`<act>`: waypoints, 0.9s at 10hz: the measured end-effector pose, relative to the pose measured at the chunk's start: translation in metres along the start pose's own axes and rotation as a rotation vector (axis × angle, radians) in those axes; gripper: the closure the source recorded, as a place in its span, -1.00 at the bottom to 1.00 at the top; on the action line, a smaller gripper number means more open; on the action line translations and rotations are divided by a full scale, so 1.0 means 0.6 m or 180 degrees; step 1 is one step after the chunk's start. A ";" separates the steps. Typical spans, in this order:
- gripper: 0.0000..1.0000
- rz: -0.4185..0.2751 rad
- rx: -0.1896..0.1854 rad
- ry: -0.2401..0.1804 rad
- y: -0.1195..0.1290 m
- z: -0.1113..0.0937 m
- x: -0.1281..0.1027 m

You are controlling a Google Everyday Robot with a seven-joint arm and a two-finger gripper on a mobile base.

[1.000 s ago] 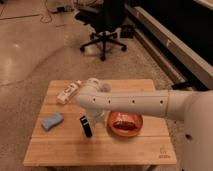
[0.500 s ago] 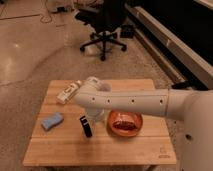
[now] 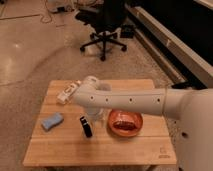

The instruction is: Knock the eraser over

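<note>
Gripper (image 3: 94,119) beside the eraser (image 3: 86,126) on the bench (image 3: 65,150)
Eraser stands tilted; gripper just right of it, grip state cannot be told

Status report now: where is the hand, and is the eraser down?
Hand low beside eraser, right of it. Eraser not down. Sponge left, bowl right, neither blocking.

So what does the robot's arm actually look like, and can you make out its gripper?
The arm is a thick, smooth white tube with a row of small dark dots along its side and a rounded joint cap at the end. The gripper shows only as pale, see-through parts below that joint, beside the eraser.
</note>
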 end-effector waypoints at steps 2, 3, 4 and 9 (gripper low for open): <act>0.17 -0.0006 0.0019 -0.0005 0.007 -0.002 0.013; 0.17 -0.0023 0.0022 -0.0019 0.003 0.007 0.012; 0.17 -0.0015 0.0039 -0.0025 -0.002 0.016 0.013; 0.17 -0.0053 0.0032 -0.0022 0.000 0.015 0.014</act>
